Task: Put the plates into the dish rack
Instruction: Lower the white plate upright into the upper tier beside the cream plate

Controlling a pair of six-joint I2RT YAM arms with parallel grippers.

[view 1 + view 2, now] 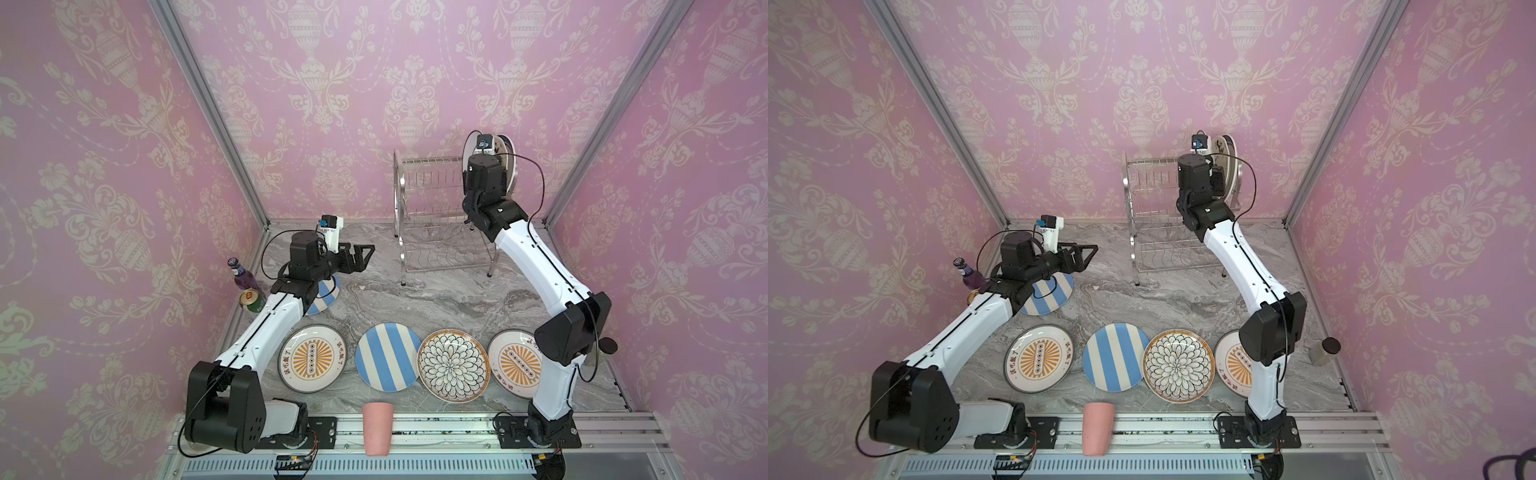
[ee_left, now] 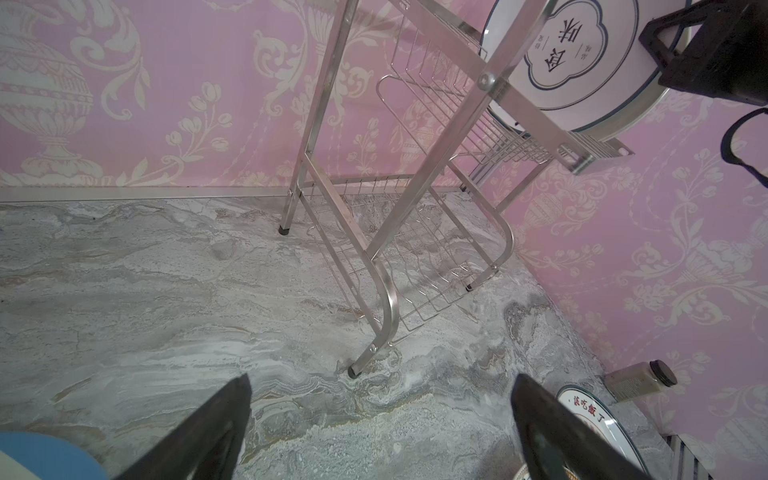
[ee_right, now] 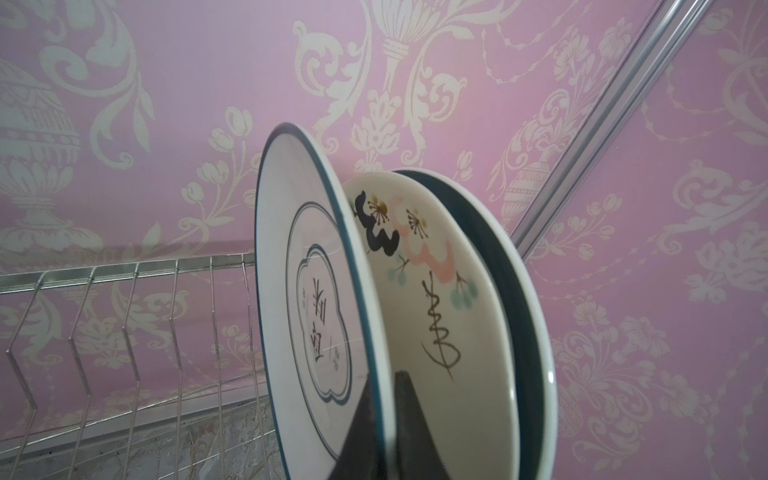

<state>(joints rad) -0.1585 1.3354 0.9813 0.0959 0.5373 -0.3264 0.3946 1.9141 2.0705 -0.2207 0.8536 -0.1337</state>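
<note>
dish rack (image 1: 402,232), top: 3 upright plates (image 3: 436,291)
right gripper (image 3: 384,395): clamped on navy-rimmed plate (image 3: 299,270)
left gripper (image 2: 382,386): spread wide, empty

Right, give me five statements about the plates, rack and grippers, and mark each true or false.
1. The right gripper is shut on the navy-rimmed plate at the upper tier of the dish rack. True.
2. The left gripper holds a plate. False: it is open and empty, above the table.
3. The petal plate lies on the table between a striped plate and a sunburst plate. True.
4. The lower tier holds plates. False: it holds none; the cream floral plate and a dark-ringed plate stand in the upper tier.
5. The pink cup sits in the rack. False: it stands at the table's front edge.
</note>
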